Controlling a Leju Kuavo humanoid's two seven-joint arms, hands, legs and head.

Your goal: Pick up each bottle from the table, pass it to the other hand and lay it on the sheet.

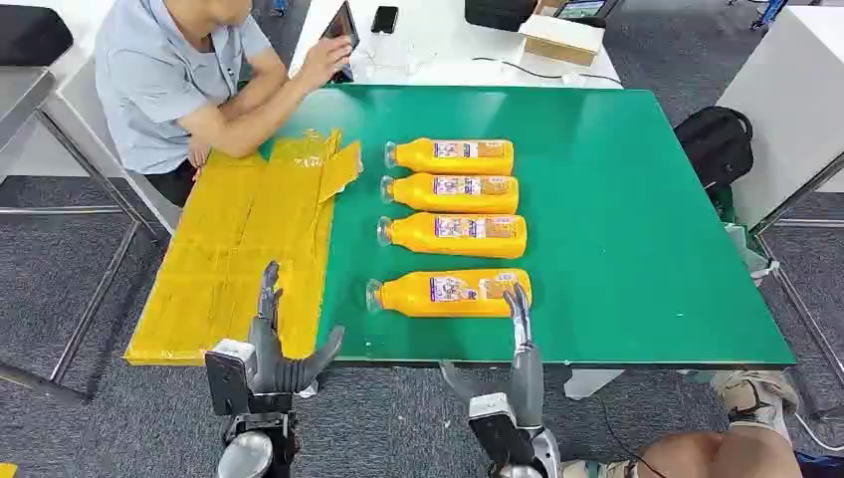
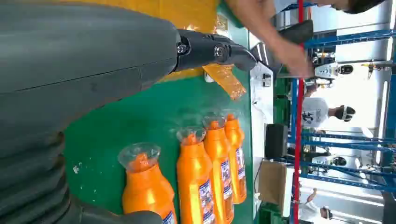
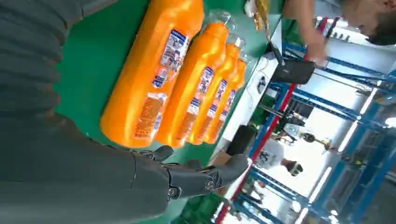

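Head view: both hands released — right hand (image 1: 518,344) at the table's front edge beside the nearest bottle (image 1: 450,292), left hand (image 1: 277,344) by the sheet (image 1: 229,259). Risk — a nudged bottle rolls off.

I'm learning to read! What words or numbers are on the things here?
Labels on the four orange plastic bottles lying on the green table: printed, but too small and blurred to read.
Yellow plastic sheet: no text visible.
Nothing else readable.

We see four orange bottles (image 1: 453,227) lying on their sides in a row on the green worktop (image 1: 637,229), clear caps toward the yellow sheet (image 1: 239,259) lying beside them.
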